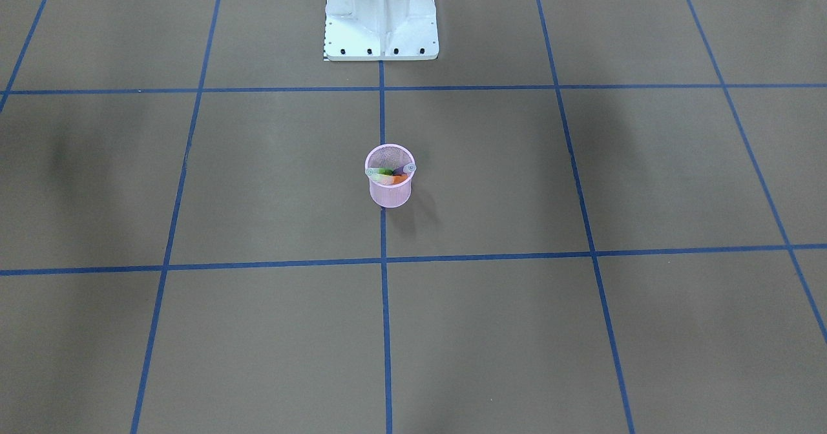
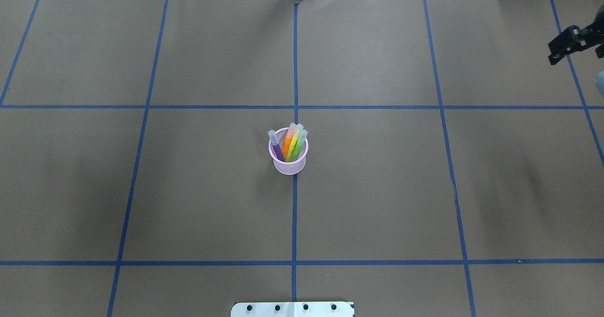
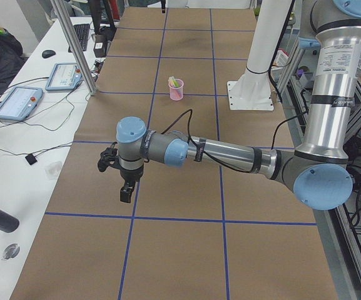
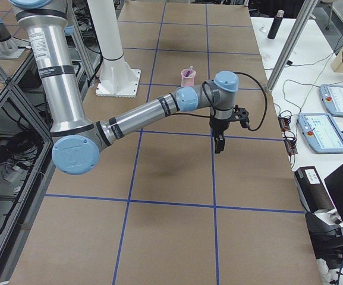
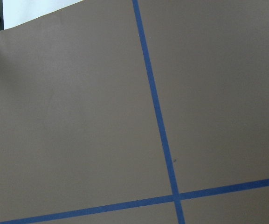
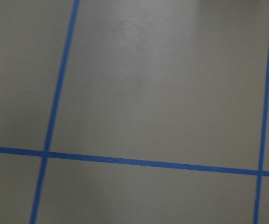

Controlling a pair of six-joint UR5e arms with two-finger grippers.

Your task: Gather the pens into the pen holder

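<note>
The pink mesh pen holder (image 2: 289, 165) stands upright at the table's middle, on the blue centre line; it also shows in the front view (image 1: 389, 192). Several pens stand in it, leaning, caps up: a purple pen (image 2: 276, 150), an orange pen (image 2: 288, 142), a green pen (image 2: 298, 148) and a yellowish one between them. My right gripper (image 2: 553, 57) hangs empty at the far right edge, far from the holder, and is open. My left gripper (image 3: 126, 192) shows only in the exterior left view, above the table's left end; I cannot tell whether it is open or shut.
The white robot base (image 1: 381, 14) stands behind the holder. Brown paper with blue tape lines (image 2: 295, 71) covers the table. Both wrist views show mostly paper and tape. Tablets and cables lie on side benches (image 3: 24, 100).
</note>
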